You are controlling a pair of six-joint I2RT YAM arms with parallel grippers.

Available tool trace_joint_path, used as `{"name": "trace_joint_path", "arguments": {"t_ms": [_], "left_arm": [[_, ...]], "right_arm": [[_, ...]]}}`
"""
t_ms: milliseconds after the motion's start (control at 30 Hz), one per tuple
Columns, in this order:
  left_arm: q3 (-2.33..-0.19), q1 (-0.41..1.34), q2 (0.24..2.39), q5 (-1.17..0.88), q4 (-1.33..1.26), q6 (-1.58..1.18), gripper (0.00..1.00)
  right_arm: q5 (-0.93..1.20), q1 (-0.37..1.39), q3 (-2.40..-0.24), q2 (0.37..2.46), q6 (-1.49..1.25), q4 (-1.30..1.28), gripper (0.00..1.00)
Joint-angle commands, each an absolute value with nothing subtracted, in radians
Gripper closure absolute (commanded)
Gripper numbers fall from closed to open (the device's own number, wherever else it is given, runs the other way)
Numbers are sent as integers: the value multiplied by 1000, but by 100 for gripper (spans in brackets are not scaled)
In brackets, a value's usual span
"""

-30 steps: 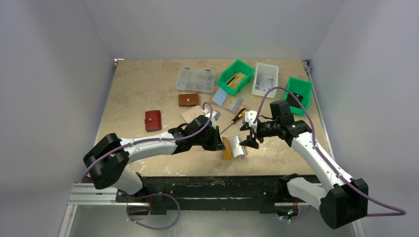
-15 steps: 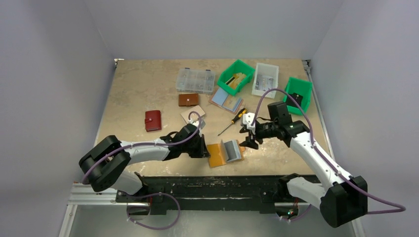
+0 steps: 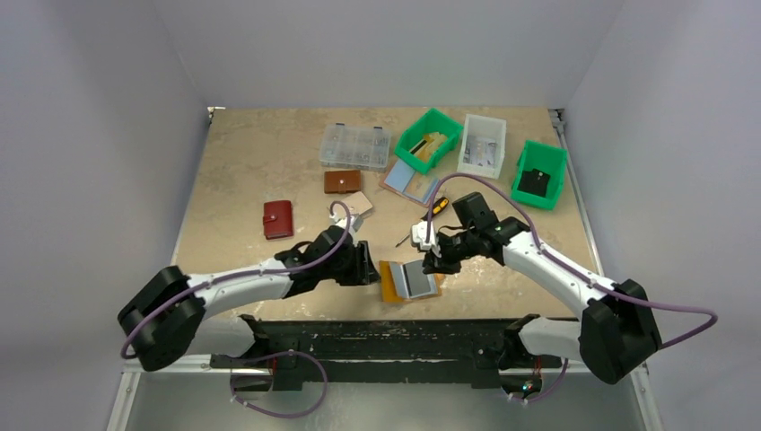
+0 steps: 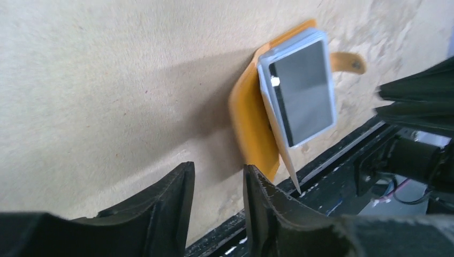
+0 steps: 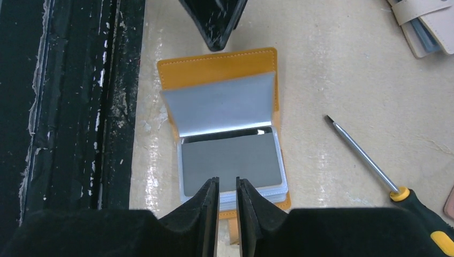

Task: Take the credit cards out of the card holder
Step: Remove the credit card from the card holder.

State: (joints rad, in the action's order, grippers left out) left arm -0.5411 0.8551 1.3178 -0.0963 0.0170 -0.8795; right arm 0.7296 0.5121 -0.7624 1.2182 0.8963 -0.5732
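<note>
One holder (image 3: pixel 392 280) lies open on the counter (image 3: pixel 260 153) at its near edge, between the two grippers. On one half of it I count one grey card (image 5: pixel 230 158) in view, on top of pale sleeves (image 5: pixel 257 197) — how many cards are under it I cannot tell. The left gripper (image 4: pixel 217 174) is just beside the holder, fingers apart, holding nothing. The right gripper (image 5: pixel 227 187) is over the card's near edge, fingers only a slit apart, nothing visible between them. One screwdriver (image 5: pixel 364 160) lies near; four other wallets — a red one, a brown one, a beige one and an open one with blue inside — lie apart from the holder.
</note>
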Motion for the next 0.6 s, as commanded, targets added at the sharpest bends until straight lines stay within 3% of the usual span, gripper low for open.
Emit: {"name": "trace_joint_path", "arguments": {"t_ms": [0, 200, 367, 567], "left_arm": [[-530, 853, 1153, 36, 88, -889, 55], [-422, 854, 916, 6, -143, -909, 36], [-365, 853, 906, -78, -390, -984, 33], [-367, 865, 1067, -205, -729, -1060, 34]], "right_arm": [[700, 526, -762, 1227, 859, -532, 75], [756, 526, -827, 1276, 721, -523, 73], [747, 525, -824, 1298, 655, -493, 73], [725, 527, -828, 1348, 585, -459, 76]]}}
